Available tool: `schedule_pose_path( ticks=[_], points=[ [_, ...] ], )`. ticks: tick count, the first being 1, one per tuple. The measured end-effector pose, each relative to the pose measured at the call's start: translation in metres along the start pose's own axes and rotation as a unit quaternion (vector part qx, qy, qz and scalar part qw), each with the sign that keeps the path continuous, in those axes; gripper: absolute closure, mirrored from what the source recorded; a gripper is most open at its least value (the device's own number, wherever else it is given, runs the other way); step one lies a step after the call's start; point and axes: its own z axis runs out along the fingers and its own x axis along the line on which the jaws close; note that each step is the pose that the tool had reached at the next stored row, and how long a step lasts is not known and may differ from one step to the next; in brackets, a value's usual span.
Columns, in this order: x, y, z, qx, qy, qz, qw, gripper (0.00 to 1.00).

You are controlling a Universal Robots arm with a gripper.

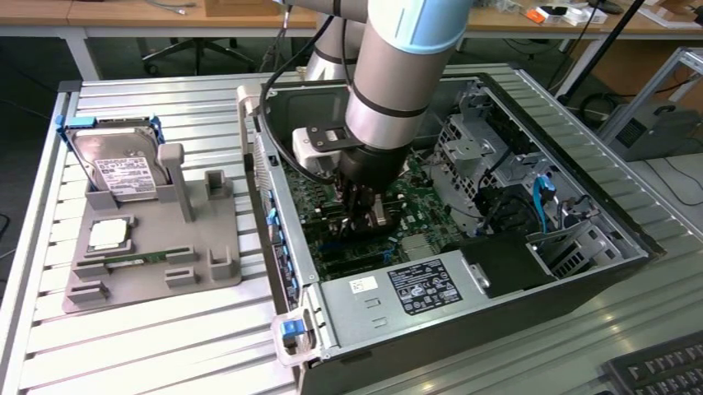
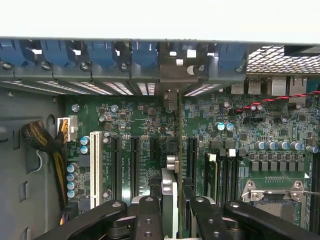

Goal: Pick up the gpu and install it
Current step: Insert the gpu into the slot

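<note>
Gripping gpu point(image 2: 178, 150) (edge-on) — fingers point(image 2: 150, 220) over motherboard point(image 2: 280, 145).

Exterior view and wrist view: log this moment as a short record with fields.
scene: open computer case lying on a slatted table
gripper: down inside the case over the motherboard
held: gpu seen edge-on between the fingers, standing over the expansion slots
gpu bracket end: towards the case's rear slot openings
parts stand: hard drive upright, memory stick standing on its long edge
</note>
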Motion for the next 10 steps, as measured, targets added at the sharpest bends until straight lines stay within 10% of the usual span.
schedule_pose_path(
  ticks=[10],
  points=[
    [-0.0001,-0.0001,0.0004,0.0002,-0.0003,0.000,1.0000,0.66]
  ],
)
